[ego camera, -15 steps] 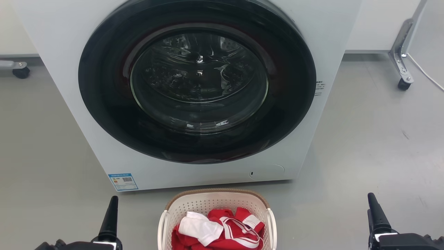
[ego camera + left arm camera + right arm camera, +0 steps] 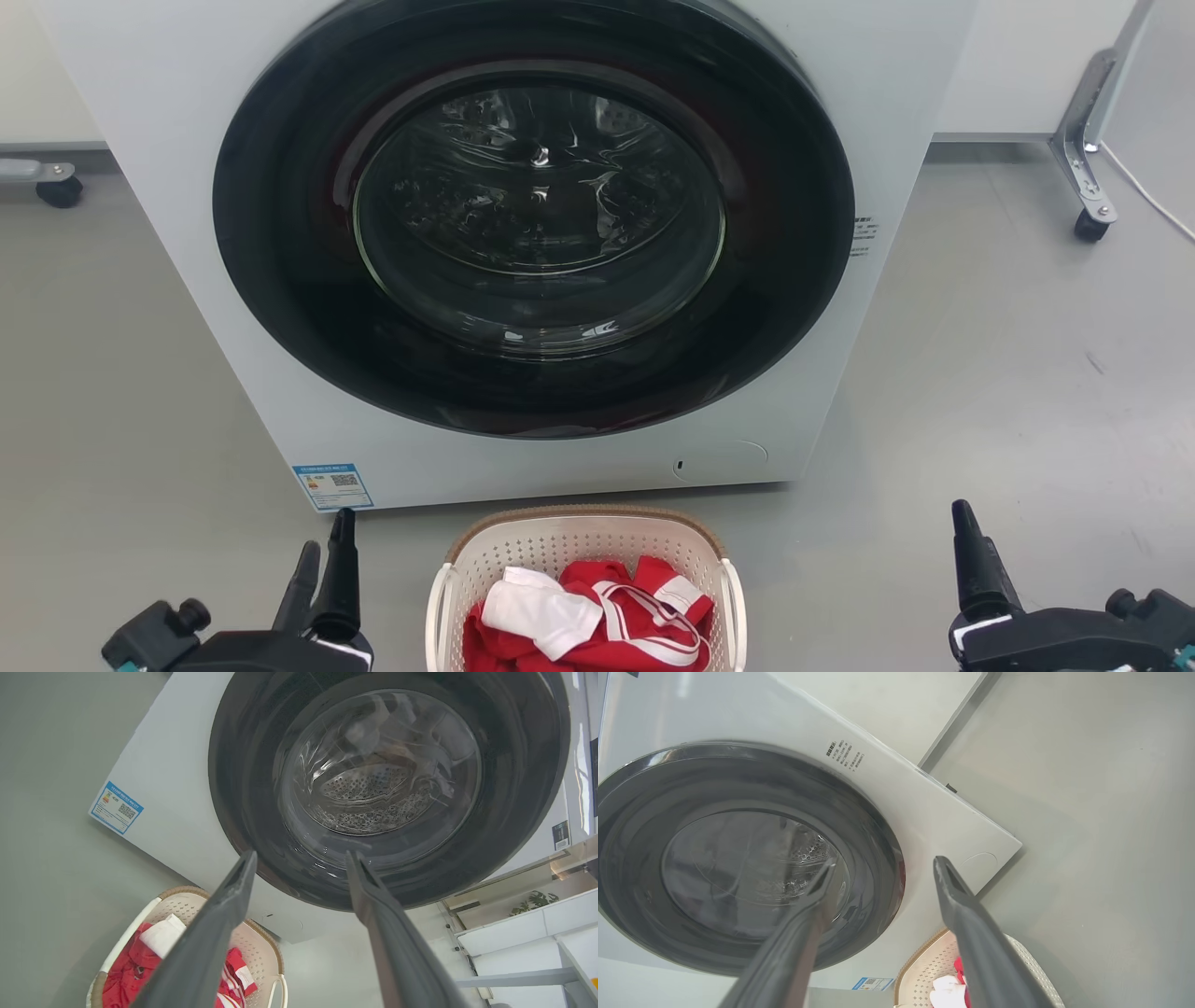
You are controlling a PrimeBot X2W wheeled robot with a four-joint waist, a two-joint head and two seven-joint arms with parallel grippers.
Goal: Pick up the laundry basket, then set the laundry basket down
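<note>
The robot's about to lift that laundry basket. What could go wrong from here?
The left gripper and right gripper are open, apart from the laundry basket. Its handles are thin, so a finger might miss one or shove the basket. The basket sits close to the washer; a forward swing could bump it. An uneven lift might spill the clothes.

We see the laundry basket [image 2: 585, 512], between our two hands, cut off by the head view's bottom edge, so its near half is lost. The red and white clothes [image 2: 588, 616] inside it run off that edge too. Beyond the hands, the washer [image 2: 878, 84] loses its top. The blue sticker [image 2: 332, 486] just beyond the left hand [image 2: 327, 532] is too small to read. The right hand [image 2: 963, 532] shows one finger there; the other is hidden behind it.
</note>
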